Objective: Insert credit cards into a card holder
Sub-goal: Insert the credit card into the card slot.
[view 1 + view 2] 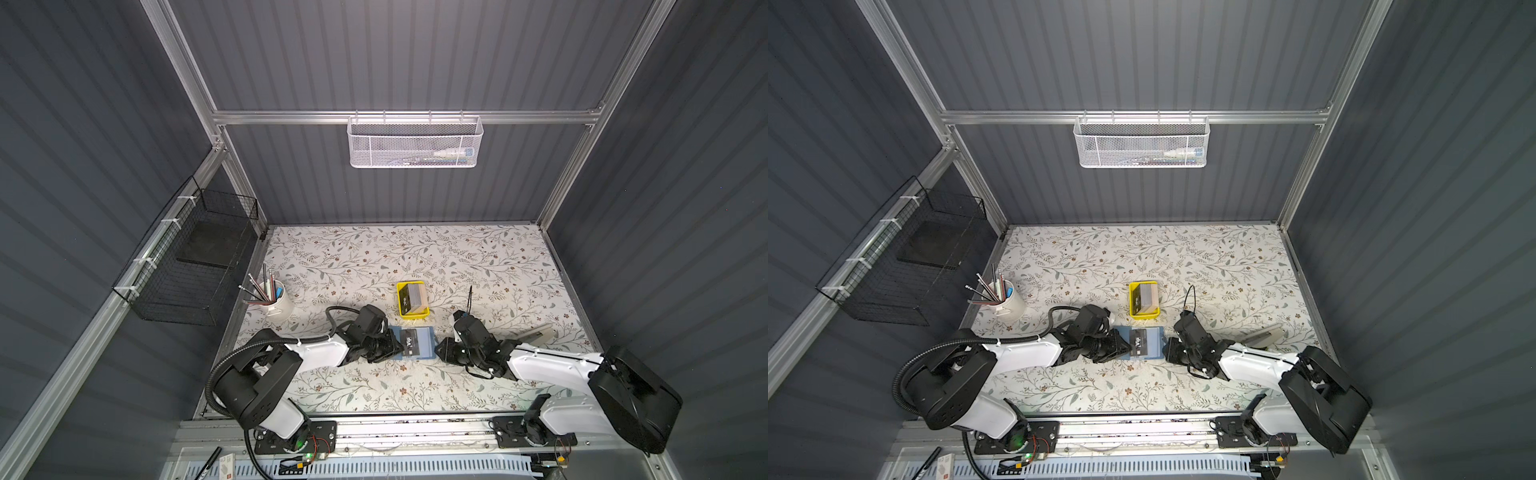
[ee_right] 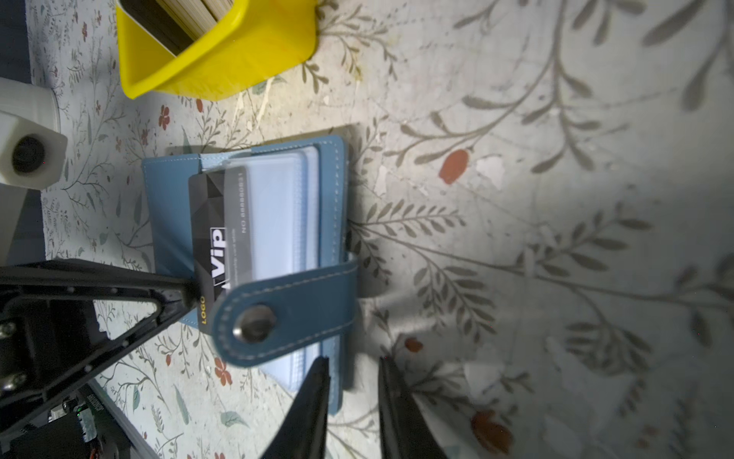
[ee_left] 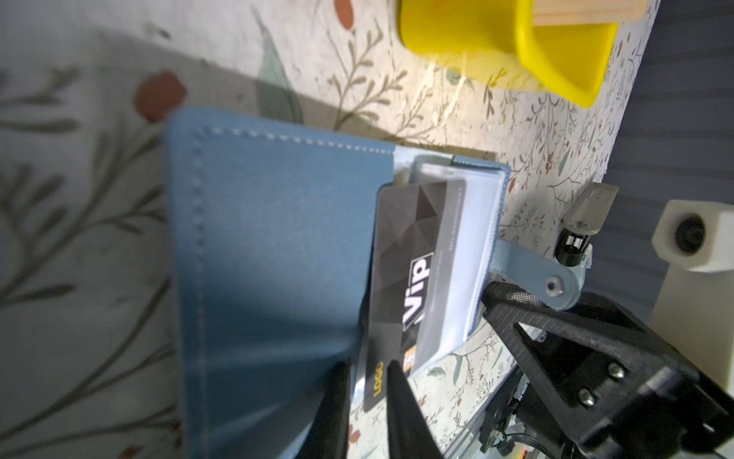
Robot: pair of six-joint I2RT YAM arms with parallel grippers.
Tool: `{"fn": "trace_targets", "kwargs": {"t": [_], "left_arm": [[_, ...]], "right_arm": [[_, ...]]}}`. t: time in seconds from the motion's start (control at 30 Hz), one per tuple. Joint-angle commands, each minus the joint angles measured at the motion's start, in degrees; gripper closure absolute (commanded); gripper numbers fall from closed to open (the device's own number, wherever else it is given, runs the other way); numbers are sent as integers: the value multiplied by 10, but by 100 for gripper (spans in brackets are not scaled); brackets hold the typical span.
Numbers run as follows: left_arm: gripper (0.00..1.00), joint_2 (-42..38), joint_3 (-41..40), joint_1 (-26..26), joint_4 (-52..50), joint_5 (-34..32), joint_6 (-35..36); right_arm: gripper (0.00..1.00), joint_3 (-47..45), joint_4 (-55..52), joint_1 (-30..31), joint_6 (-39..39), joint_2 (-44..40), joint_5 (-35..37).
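Both arms reach low and forward from their bases, elbows bent, forearms angled inward so that the wrists face each other across the card holder (image 1: 426,345). The left gripper (image 1: 395,347) is angled downward at the card holder's left edge, its tips reaching over that edge, jaws a narrow gap apart. The right gripper (image 1: 438,352) sits just beside the card holder's right edge, tilted downward, its jaws likewise slightly parted

You are working in a lab robot cell: aluminium frame (image 1: 291,117), grey ribbed wall panels (image 1: 374,54), two arms (image 1: 320,353) bolted to a front rail (image 1: 415,429), floral-papered surface (image 1: 374,257), mesh basket (image 1: 415,143) hung on the frame.
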Motion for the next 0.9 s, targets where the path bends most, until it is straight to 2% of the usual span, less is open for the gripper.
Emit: {"fn": "trace_targets", "kwargs": {"t": [0.0,0.33,0.63,0.87], "left_arm": [[77,-29,15,-3,-69,-27,29],[72,-60,59,-5,-104,-24,72],[71,-10,121,-23,-143,-79,114],[69,31,152,-32,-179,-117,117]], "right_arm": [[74,-5,-25,1,-9,-20,19],[73,6,-58,1,-24,-66,29],[73,23,-63,1,-29,-59,28],[74,29,-39,1,-26,-29,9]]}}
